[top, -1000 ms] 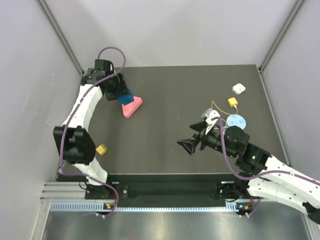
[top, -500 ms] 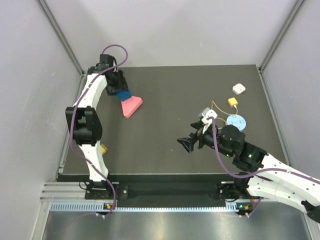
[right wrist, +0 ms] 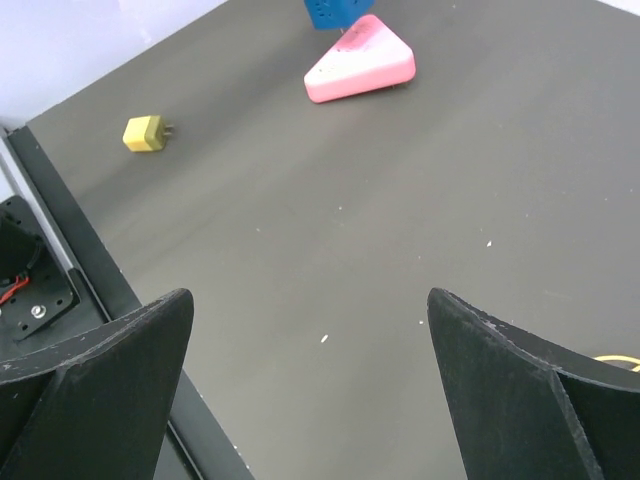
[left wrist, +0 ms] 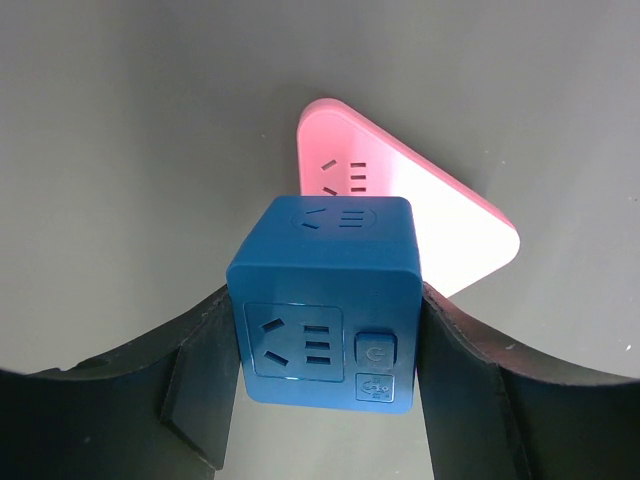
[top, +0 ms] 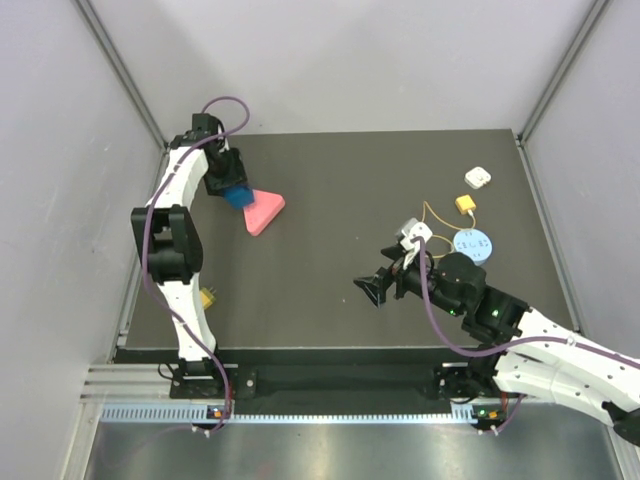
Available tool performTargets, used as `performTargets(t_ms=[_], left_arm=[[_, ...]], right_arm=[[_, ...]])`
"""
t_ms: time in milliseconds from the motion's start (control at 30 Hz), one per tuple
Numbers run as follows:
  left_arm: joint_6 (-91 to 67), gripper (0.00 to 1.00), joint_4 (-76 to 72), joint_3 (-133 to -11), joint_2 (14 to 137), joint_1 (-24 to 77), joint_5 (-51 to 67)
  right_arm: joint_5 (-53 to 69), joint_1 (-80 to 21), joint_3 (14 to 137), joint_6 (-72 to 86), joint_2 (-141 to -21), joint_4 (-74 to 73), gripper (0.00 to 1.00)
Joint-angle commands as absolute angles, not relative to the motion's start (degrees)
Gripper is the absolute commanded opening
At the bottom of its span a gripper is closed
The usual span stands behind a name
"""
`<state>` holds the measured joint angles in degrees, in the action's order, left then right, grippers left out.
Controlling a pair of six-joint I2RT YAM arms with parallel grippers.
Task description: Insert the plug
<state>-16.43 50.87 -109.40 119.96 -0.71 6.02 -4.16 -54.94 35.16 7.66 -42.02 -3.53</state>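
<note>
Nothing is inserted yet: the left pincer (left wrist: 325,370) clamps the plug, a blue socket cube (left wrist: 325,290), and the right pincer (right wrist: 308,320) hangs apart, empty.

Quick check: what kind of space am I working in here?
Likely a lab robot test cell: plain grey panel walls, a dark table fronted by an aluminium rail, and loose practice pieces like the blue socket cube and wired yellow plug.
</note>
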Motion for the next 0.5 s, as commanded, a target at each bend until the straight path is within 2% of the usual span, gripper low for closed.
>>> performTargets(t_ms=[0,467], left_arm=[[-14.4,0.0,48.9,-112.3,119.6,-1.1,5.7],[-13.2,0.0,49.3,-116.3,123.8,-1.9,5.5]], right_arm=[[-4.9,-54.4,35.7,8.1,-40.7,-0.4,1.0],[-4.7,-54.4,34.1,9.6,-41.3,1.9,1.0]])
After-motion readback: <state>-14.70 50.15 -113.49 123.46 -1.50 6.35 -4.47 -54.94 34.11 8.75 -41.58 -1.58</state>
